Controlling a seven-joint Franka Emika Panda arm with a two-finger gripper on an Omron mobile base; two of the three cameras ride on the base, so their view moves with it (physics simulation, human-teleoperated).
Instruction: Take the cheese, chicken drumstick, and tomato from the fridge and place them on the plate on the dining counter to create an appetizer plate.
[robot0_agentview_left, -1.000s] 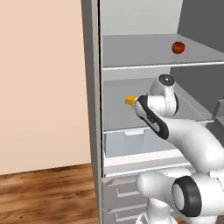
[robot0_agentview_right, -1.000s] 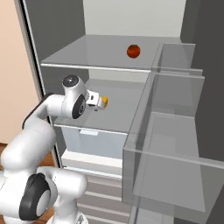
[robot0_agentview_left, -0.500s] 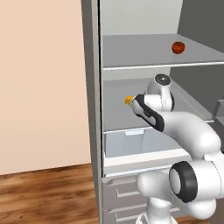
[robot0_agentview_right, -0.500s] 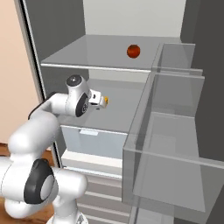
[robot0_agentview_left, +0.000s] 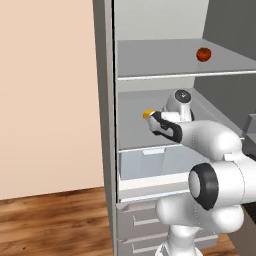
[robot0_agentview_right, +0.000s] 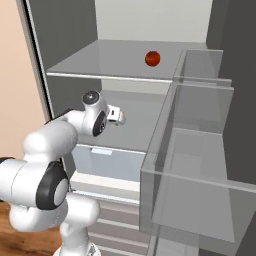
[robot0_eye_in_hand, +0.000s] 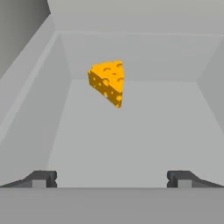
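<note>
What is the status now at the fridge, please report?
Claw open, empty, inside fridge on middle shelf. Cheese ahead on the same shelf, not yet touched. Tomato on upper shelf. Nothing between claw and cheese.

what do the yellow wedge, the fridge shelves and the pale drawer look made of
Yellow-orange holed wedge: cheese, matte, pitted with round holes. Flat grey fridge shelves: smooth and see-through, perhaps plastic or glass; the render leaves it open. Pale translucent drawer: likely clear plastic, its inside showing through.

Yellow-orange holed cheese wedge (robot0_eye_in_hand: 108, 82) rests around the middle of the grey shelf; fingers (robot0_eye_in_hand: 43, 178) spread wide, well apart from it.
</note>
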